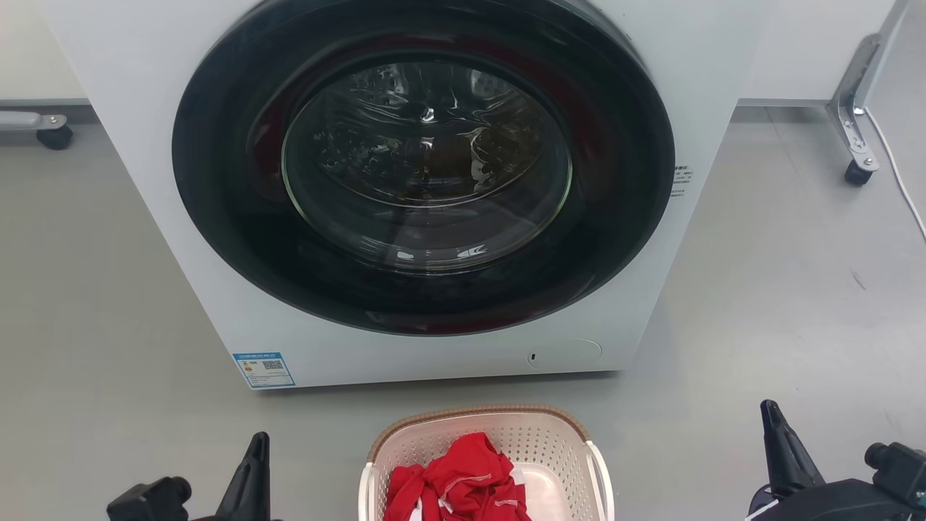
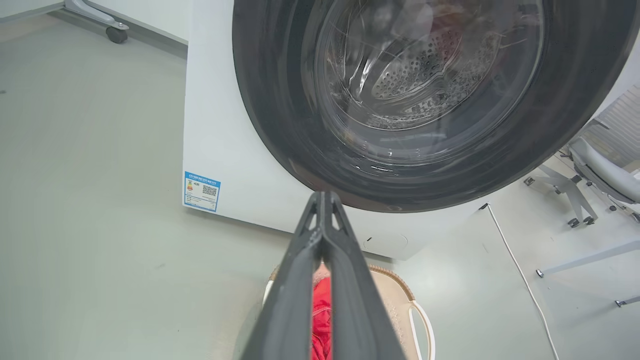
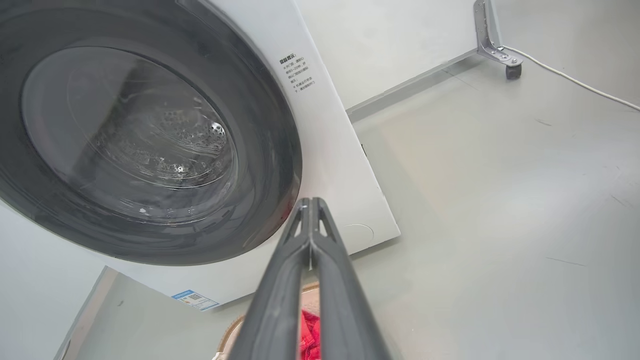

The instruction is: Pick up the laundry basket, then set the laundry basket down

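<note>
The laundry basket (image 1: 550,443), cream-white and perforated with a brown woven rim and white loop handles, stands on the grey floor just before the washing machine, with red clothes (image 1: 463,481) in it. It also peeks out behind the fingers as the basket (image 2: 395,295) and basket (image 3: 235,330). My left gripper (image 1: 257,443) is at the lower left, well left of the basket, fingertips together and empty (image 2: 322,197). My right gripper (image 1: 768,412) is at the lower right, well right of the basket, fingertips also together and empty (image 3: 311,202).
A white washing machine (image 1: 181,239) with a closed dark round door (image 1: 423,166) stands close ahead. Castered frame legs (image 1: 857,170) and a white cable (image 1: 897,174) lie at the right, another caster (image 1: 54,136) at the left. An office chair base (image 2: 575,200) stands off to one side.
</note>
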